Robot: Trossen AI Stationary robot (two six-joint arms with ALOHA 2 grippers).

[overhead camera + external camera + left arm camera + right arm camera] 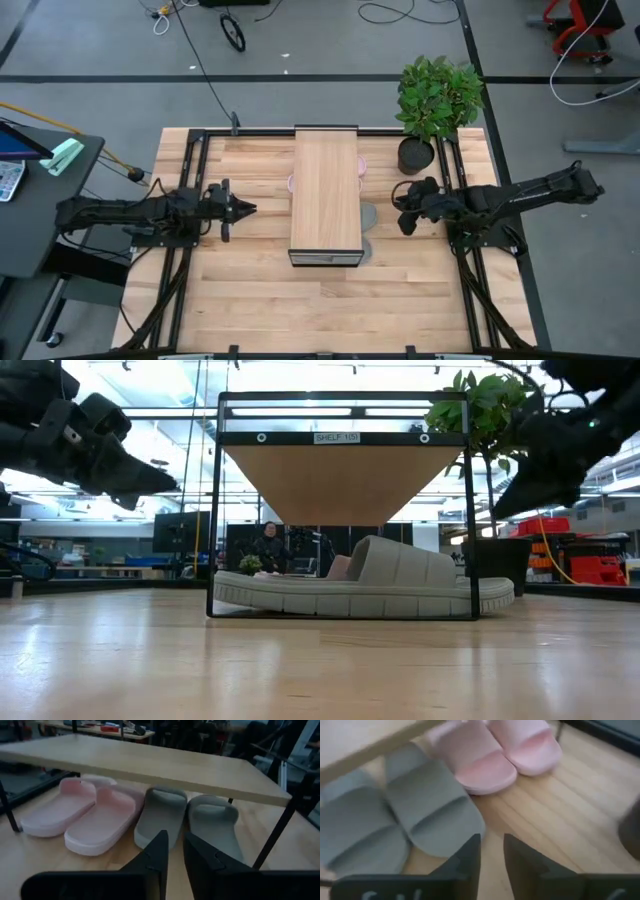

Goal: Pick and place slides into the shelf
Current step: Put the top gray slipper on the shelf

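1. Shelf (325,190) mid-table; all four slides lie under its plank.
2. Grey pair (187,817) beside pink pair (85,807); task looks finished.
3. Left gripper (240,209), right gripper (405,208): both empty, fingers a narrow gap apart, clear of shelf.

Even, bright indoor light falls across the wooden table (330,300) seen from above, with only soft, faint shadows beside the shelf (325,195). At table height, ceiling strip lights glare white behind the shelf frame, so the two arms show as dark silhouettes — the near tabletop is blurred and carries a pale sheen. Under the shelf plank the pink slides (85,812) and grey slides (187,817) lie in mild shade, slightly soft. The right wrist picture is blurrier and paler — its near fingers (465,860) are dark and out of focus.
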